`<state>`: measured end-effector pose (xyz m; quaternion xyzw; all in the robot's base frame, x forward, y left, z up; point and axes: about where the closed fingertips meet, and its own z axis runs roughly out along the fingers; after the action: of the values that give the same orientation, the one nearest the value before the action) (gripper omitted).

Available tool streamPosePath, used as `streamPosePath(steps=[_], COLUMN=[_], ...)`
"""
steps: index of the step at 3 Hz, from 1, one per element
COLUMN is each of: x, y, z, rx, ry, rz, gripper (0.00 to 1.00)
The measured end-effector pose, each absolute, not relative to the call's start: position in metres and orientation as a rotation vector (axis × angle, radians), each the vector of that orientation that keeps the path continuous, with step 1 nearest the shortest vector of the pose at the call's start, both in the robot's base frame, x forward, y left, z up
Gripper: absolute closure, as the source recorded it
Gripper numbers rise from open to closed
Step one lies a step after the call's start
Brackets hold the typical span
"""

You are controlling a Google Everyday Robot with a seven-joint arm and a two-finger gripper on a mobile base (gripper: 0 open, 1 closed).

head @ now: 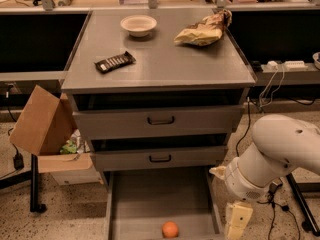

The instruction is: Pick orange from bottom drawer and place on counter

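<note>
The orange (170, 229) lies on the floor of the pulled-out bottom drawer (145, 199), near its front edge and a little right of the middle. The counter (160, 64) is the grey top of the cabinet above it. My white arm comes in from the right, and my gripper (235, 226) hangs low at the drawer's right wall, to the right of the orange and apart from it. Its lower end runs off the bottom of the view.
On the counter stand a white bowl (138, 25), a dark snack bar (115, 62) and a crumpled chip bag (205, 31). An open cardboard box (42, 129) sits left of the cabinet. Cables (270, 84) hang at the right.
</note>
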<state>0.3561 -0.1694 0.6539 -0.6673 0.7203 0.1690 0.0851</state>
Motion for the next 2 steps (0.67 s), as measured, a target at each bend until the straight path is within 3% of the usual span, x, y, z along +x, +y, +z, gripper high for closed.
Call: streamPosePath(steps=[2], x=[0.362], y=[-0.169], z=[0.628], rx=[-2.025], ry=[2.131], rz=[0.536], gripper=[0.0])
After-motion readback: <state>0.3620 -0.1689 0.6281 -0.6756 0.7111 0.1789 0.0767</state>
